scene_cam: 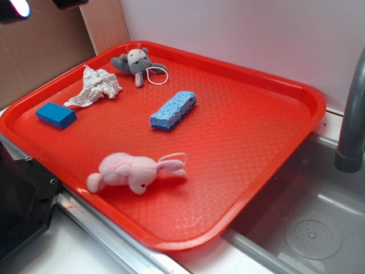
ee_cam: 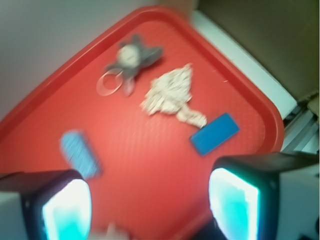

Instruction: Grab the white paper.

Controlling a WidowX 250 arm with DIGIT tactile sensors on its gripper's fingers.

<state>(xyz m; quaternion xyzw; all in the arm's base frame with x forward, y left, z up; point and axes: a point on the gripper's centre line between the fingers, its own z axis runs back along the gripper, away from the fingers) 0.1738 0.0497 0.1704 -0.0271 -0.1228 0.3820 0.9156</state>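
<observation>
The white paper (scene_cam: 98, 85) (ee_cam: 170, 90) is a crumpled off-white wad with a pointed tail. It lies on the red tray (scene_cam: 256, 142) (ee_cam: 150, 150) near the far left corner. My gripper (ee_cam: 150, 202) hangs high above the tray, open, with bare tray and a bit of the pink plush toy showing between its two lit fingers (ee_cam: 67, 210). The paper lies well ahead of the fingertips, untouched. In the exterior view only the tips of the gripper (scene_cam: 41, 4) show at the top left edge, above and behind the paper.
A grey-and-white plush toy with a white loop (scene_cam: 137, 61) (ee_cam: 132, 57) lies just behind the paper. A blue block (scene_cam: 56, 115) (ee_cam: 215, 133), a blue sponge (scene_cam: 173, 109) (ee_cam: 80, 152) and a pink plush toy (scene_cam: 134, 172) share the tray. A faucet (scene_cam: 353, 114) and sink (scene_cam: 308, 228) stand at right.
</observation>
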